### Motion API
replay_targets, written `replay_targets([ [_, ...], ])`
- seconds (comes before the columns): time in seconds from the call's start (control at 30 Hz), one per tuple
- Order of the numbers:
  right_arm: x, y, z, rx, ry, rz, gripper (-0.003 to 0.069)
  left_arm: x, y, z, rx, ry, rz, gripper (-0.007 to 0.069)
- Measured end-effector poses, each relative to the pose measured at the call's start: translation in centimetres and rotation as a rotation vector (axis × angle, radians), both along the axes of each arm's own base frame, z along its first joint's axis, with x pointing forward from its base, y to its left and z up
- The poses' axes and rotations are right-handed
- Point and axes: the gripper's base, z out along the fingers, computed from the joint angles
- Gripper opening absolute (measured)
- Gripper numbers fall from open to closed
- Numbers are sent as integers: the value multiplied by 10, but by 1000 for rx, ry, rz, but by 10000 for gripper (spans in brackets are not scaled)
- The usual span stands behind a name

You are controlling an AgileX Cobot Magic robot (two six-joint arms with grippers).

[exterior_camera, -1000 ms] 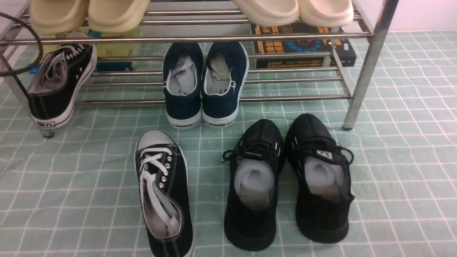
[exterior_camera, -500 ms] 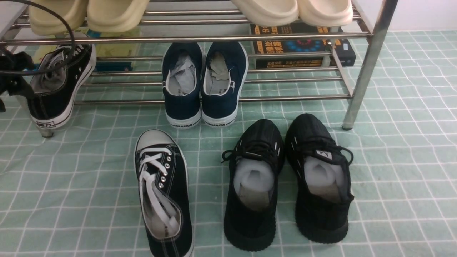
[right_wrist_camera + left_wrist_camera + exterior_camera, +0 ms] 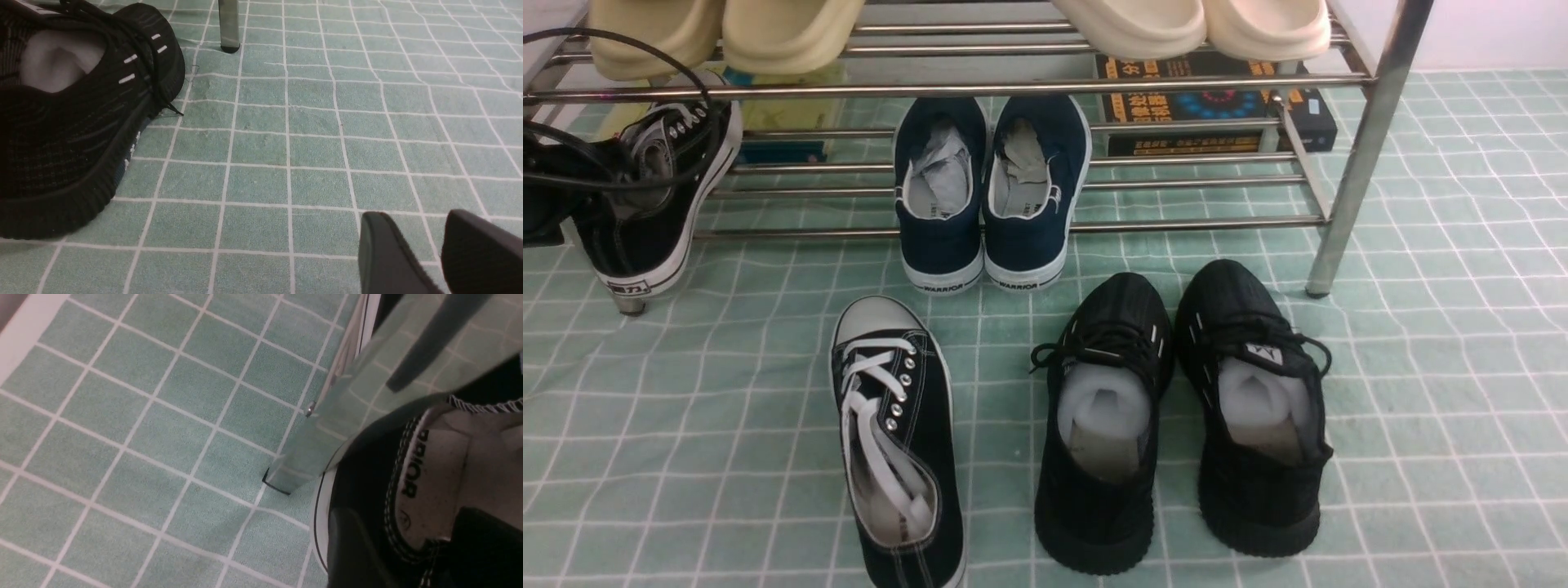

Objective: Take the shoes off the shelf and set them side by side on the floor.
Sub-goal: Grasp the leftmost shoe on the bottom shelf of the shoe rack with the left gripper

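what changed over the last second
The left gripper came in from the left and now straddles the heel of the canvas sneaker on the shelf, jaws apart; that sneaker barely shifted. The floor sneaker, navy slip-ons and black knit pair stayed put.

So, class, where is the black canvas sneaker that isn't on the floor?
Front view, far left: the canvas sneaker rests on the lower tier of the shelf, at its left end, left of the navy slip-ons.

Left pincer (image 3: 400,514) and right pincer (image 3: 412,222) matte black, with black cable (image 3: 621,185).
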Motion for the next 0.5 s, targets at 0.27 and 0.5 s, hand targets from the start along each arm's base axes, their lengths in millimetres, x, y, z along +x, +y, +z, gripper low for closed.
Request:
replay_targets([
  [0.27,0,0,0,0,0,0,239,-5,-4,9,-58,-14,19,337],
  [0.5,0,0,0,0,0,0,239,-10,-5,25,-89,-77,58,367],
])
